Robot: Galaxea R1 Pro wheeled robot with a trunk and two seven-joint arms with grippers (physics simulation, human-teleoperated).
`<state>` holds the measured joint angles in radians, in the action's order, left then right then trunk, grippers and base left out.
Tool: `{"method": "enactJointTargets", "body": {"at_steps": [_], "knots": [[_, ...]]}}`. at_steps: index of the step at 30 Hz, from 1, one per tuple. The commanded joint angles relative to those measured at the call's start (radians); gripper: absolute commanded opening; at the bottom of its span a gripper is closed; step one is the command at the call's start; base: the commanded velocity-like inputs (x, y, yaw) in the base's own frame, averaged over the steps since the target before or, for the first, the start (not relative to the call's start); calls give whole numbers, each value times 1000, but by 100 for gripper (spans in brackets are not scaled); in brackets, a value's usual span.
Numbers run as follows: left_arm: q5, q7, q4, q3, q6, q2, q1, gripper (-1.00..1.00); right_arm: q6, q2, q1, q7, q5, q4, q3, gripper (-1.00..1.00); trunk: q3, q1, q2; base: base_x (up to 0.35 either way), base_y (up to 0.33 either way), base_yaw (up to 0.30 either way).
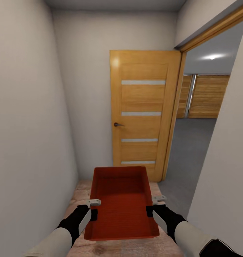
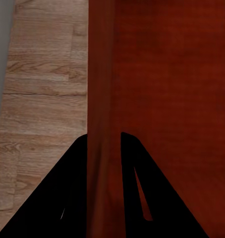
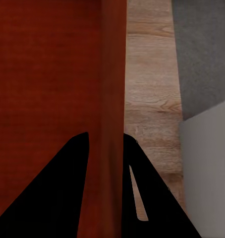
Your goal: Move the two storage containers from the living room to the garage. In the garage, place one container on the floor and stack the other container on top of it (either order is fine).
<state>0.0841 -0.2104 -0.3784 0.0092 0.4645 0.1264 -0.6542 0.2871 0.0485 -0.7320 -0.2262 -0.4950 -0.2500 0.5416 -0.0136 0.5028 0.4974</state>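
Storage container [image 1: 122,203] carried mid-transit, left gripper [image 1: 94,208] and right gripper [image 1: 154,205] fingers clamped on its side walls; next, turn right through the doorway onto the garage floor [image 1: 187,153].

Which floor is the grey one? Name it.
The garage floor, past the doorway on the right: it is dark grey. The wood floor under the bin is light planks.
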Motion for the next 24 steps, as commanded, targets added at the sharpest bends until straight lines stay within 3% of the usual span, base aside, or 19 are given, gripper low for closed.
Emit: {"method": "enactJointTargets", "body": {"at_steps": [1,19,24], "knots": [[-12,-11,16,-6,8,-47,1,-100,-25,-1,-1,-7,6,-5,8,-100,0,1,1,323,0,0],[-12,-12,15,-6,7,-46,1,-100,-25,-1,-1,-7,6,-5,8,-100,0,1,1,322,0,0],[-12,-12,15,-7,7,-45,1,-100,-25,-1,-1,-8,6,-5,8,-100,0,1,1,128,0,0]]}}
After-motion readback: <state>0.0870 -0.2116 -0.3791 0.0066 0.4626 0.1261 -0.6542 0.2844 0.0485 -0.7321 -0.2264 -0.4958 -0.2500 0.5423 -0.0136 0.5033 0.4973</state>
